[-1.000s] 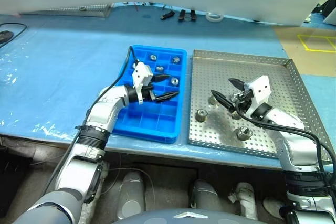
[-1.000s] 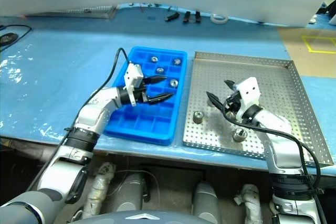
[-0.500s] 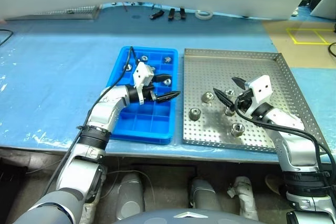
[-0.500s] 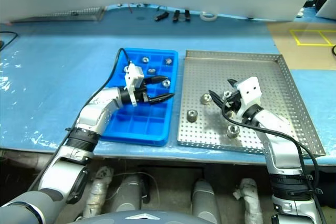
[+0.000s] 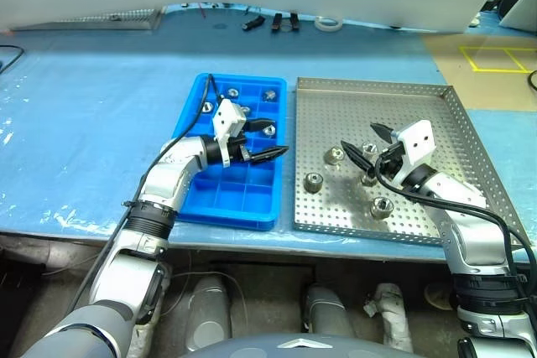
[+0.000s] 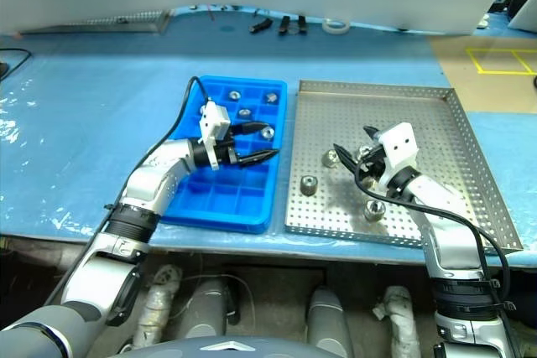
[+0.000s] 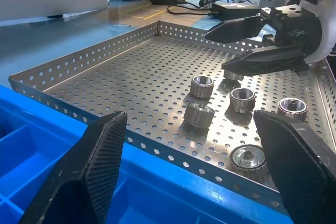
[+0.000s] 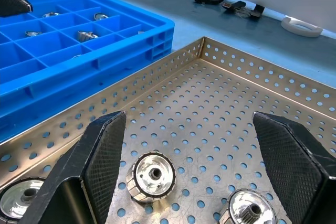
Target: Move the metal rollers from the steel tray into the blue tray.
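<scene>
Left hand (image 5: 267,139): I see it spread, empty, over the blue tray (image 5: 195,204).
Right hand (image 5: 364,144): spread, empty, above the steel tray (image 5: 436,123), rollers (image 5: 314,182) beneath.

Left gripper (image 5: 268,139) – fingers apart, empty – over blue tray (image 5: 200,205). Right gripper (image 5: 364,142) likewise spread above steel tray (image 5: 436,228) – six metal rollers (image 5: 314,182) there.

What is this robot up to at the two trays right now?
It is moving metal rollers from the steel tray into the blue tray. The left gripper hangs open and empty over the blue tray, where several rollers already lie. The right gripper is open over the steel tray, just above the rollers still left there.
</scene>
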Robot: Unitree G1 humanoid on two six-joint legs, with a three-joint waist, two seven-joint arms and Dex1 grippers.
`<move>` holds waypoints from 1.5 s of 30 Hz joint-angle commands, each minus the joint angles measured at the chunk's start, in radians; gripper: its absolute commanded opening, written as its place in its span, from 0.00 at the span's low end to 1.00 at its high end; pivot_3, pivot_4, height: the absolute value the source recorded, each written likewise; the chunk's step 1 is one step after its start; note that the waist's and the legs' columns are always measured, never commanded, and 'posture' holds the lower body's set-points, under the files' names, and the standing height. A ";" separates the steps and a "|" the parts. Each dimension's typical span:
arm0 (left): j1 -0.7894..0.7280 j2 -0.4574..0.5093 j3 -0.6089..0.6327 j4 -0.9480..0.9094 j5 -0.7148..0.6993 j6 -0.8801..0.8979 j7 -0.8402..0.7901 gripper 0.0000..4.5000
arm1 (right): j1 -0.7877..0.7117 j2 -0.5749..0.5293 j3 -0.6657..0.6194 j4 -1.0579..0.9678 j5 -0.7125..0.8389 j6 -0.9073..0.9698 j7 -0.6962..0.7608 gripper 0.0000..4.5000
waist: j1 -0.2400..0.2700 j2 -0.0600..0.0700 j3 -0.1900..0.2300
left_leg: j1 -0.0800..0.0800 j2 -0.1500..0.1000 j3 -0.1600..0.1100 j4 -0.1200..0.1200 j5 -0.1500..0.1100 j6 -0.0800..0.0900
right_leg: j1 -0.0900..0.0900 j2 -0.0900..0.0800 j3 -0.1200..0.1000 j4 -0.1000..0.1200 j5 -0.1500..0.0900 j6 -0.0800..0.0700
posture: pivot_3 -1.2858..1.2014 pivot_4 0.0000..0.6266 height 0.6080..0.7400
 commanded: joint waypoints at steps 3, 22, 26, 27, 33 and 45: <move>-0.036 -0.014 0.010 -0.044 -0.019 0.025 0.007 0.91 | 0.012 -0.007 -0.024 -0.060 0.038 0.011 0.020 0.91 | 0.000 0.000 0.000 | 0.000 0.000 0.000 0.000 0.000 0.000 | 0.000 0.000 0.000 0.000 0.000 0.000 | 0.48 0.24 1.00; -0.570 -0.254 -0.142 0.776 0.293 -0.264 -0.023 0.91 | 0.322 0.042 -0.187 -0.374 0.103 0.107 -0.111 0.91 | -0.037 0.000 0.000 | -0.005 -0.003 -0.002 0.004 -0.002 0.004 | 0.000 -0.002 -0.001 -0.001 -0.001 0.002 | 0.36 0.24 1.00; -0.583 -0.249 -0.163 0.824 0.332 -0.336 -0.200 0.91 | 0.434 0.080 -0.213 -0.448 0.091 0.105 -0.152 0.91 | -0.064 -0.001 0.000 | -0.007 -0.004 -0.003 0.005 -0.003 0.006 | -0.001 -0.003 -0.002 -0.003 -0.001 0.003 | 0.33 0.24 1.00; -0.582 -0.235 -0.174 0.830 0.346 -0.354 -0.257 0.91 | 0.457 0.087 -0.219 -0.462 0.089 0.103 -0.162 0.91 | -0.069 -0.001 0.000 | -0.009 -0.004 -0.003 0.006 -0.003 0.006 | -0.002 -0.003 -0.002 -0.003 -0.001 0.003 | 0.33 0.24 1.00; -0.596 -0.184 -0.178 0.848 0.381 -0.412 -0.423 0.91 | 0.502 0.113 -0.222 -0.486 0.073 0.090 -0.203 0.91 | -0.098 -0.001 0.000 | -0.011 -0.005 -0.005 0.008 -0.004 0.006 | -0.003 -0.004 -0.003 -0.002 -0.001 0.003 | 0.32 0.24 1.00; -0.556 -0.186 -0.251 0.881 0.516 -0.485 -0.450 0.91 | 0.519 0.133 -0.176 -0.476 0.027 0.065 -0.227 0.91 | -0.100 0.000 0.000 | -0.012 -0.007 -0.011 0.010 -0.005 0.008 | -0.001 -0.006 -0.004 -0.003 -0.001 0.003 | 0.31 0.24 1.00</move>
